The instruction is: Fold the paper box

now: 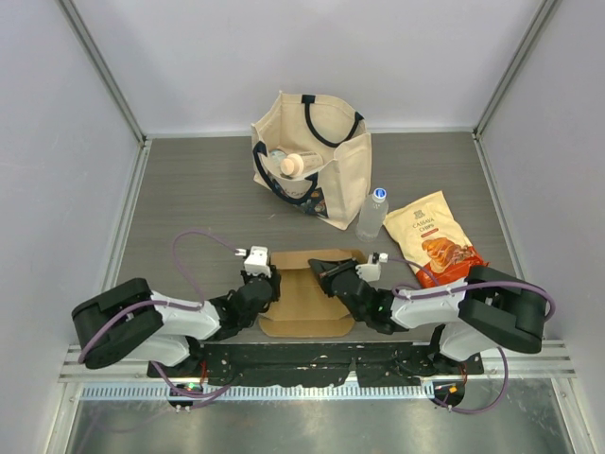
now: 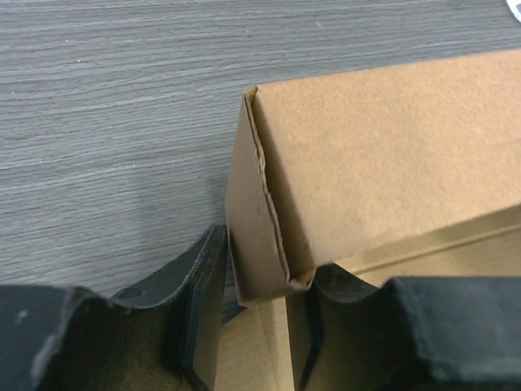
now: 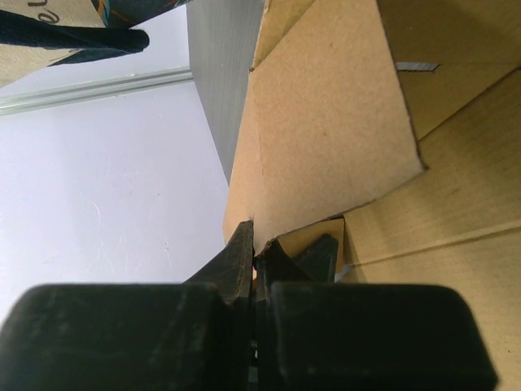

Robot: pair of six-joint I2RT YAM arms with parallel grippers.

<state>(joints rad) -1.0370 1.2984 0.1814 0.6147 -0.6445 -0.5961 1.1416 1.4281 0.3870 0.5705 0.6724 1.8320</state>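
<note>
The brown paper box (image 1: pixel 304 307) lies flat-bottomed on the table in front of both arms, partly folded. My left gripper (image 1: pixel 267 284) is at its left edge. In the left wrist view the gripper (image 2: pixel 260 273) straddles the raised, folded-over left wall (image 2: pixel 260 220), with a finger close against each side. My right gripper (image 1: pixel 326 272) is at the middle of the far edge. In the right wrist view it (image 3: pixel 259 244) is pinched shut on the lower edge of an upright flap (image 3: pixel 326 122), holding it lifted off the box floor (image 3: pixel 440 244).
A cream tote bag (image 1: pixel 340 170) with items inside stands behind the box. A clear bottle (image 1: pixel 372 213) stands beside it, and an orange-and-cream snack pouch (image 1: pixel 437 241) lies at the right. Grey walls close in the table on three sides.
</note>
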